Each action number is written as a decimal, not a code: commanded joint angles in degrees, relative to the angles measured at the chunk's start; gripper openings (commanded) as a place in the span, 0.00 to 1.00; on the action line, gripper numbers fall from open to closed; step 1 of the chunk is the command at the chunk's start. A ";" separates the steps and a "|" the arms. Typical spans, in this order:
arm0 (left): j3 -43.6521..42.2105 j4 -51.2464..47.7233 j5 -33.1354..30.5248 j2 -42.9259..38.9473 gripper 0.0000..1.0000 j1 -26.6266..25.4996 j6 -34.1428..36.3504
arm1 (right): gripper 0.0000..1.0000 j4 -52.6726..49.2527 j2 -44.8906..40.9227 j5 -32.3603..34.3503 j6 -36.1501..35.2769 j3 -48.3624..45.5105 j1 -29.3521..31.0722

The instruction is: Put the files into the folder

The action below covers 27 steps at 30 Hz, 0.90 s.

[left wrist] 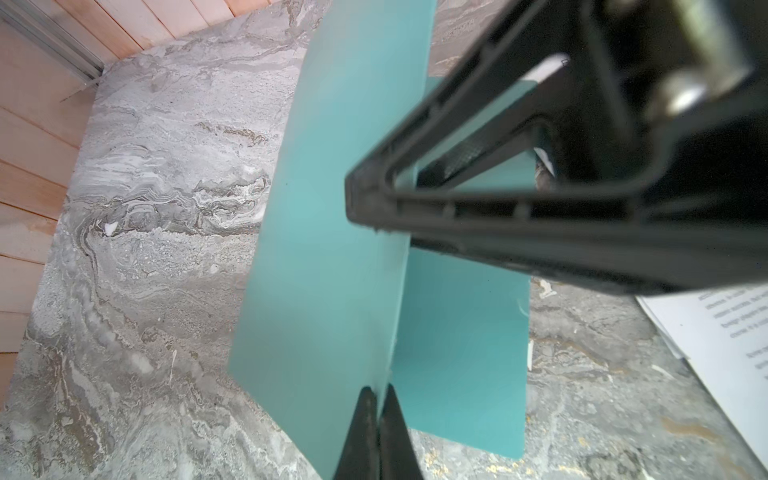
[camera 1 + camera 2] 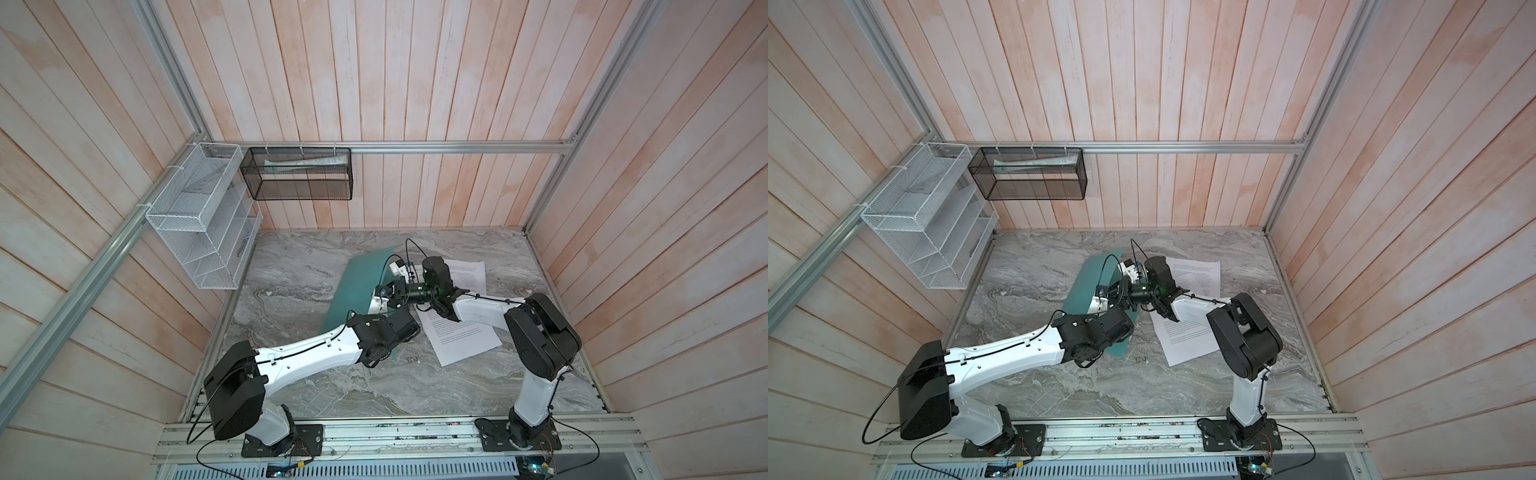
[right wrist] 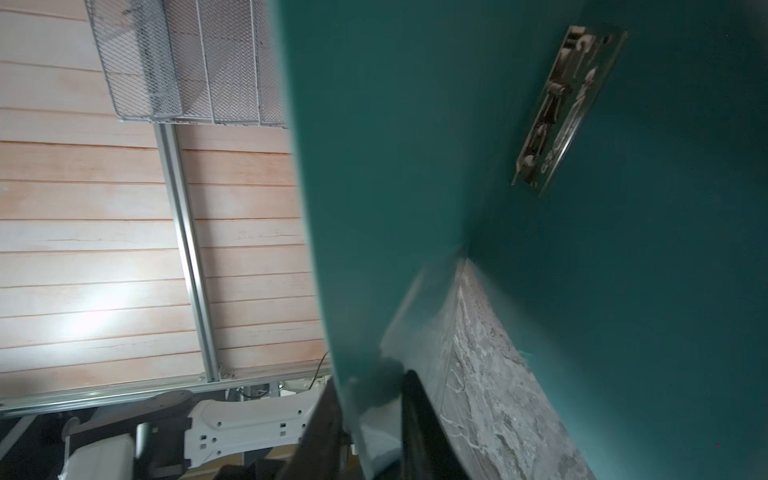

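Folder [image 2: 357, 286]: it lies on the table [image 2: 311, 266] with the back leaf flat and the cover [image 1: 324, 249] raised near upright.
Left gripper [image 1: 377, 399]: it is closed thin on the cover's free edge and holds the cover up.
Right gripper [image 3: 371, 380]: its jaws stand apart, one on either side of the same edge. As we read it, they do not clamp.
Files [image 2: 461, 336]: they are outside the folder, flat on the table just beside it, on the right arm's side.
Step in hand: we judge that the cover is being passed from the right gripper to the left.
Doing it well: the left pinch should be firm and lean the cover away from the files. The right gripper should draw straight off the edge without dragging it.
Right wrist view alone: it shows the clip [image 3: 569, 112] on an inner face.
Left wrist view alone: it shows the pinch itself and layered sheet edges beside the folder.
Top views alone: they show the sheets whole, but the wrists hide both sets of fingertips.
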 commanded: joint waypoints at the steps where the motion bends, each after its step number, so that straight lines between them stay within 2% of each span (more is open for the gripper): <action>1: 2.54 -1.53 4.19 -2.94 0.00 1.17 -0.66 | 0.48 8.02 -3.37 -4.63 2.49 1.23 -3.35; 5: 2.73 -2.22 6.91 -6.21 0.00 2.88 -2.71 | 0.63 10.90 -5.53 -4.55 3.86 -0.69 -7.14; 9: 3.11 -1.47 10.84 -9.54 0.00 3.76 -1.44 | 0.66 8.78 -6.35 -4.31 1.56 -1.74 -9.95; 12: 3.42 -1.48 13.69 -11.09 0.00 3.76 0.29 | 0.64 9.17 -4.75 -4.88 1.48 -2.76 -10.59; 16: 2.62 -1.19 18.25 -14.33 0.00 8.08 0.86 | 0.62 7.16 -1.64 -4.94 -0.45 -2.79 -10.51; 18: 1.89 -0.39 20.91 -16.31 0.00 9.86 1.61 | 0.57 6.00 0.04 -4.16 -1.58 -2.70 -10.34; 20: 1.59 -0.79 21.56 -18.02 0.00 11.32 1.30 | 0.49 3.71 1.36 -2.33 -3.23 -2.26 -9.46; 22: 0.81 -0.66 23.26 -20.08 0.00 13.43 0.64 | 0.45 -1.07 2.64 -0.45 -6.50 -0.05 -7.80; 24: 0.11 -0.03 25.31 -22.00 0.00 15.09 0.19 | 0.43 -5.37 3.85 0.94 -9.11 2.48 -6.03; 27: -0.74 0.18 27.39 -23.47 0.00 16.24 1.89 | 0.42 -5.48 6.28 1.24 -8.70 5.45 -3.59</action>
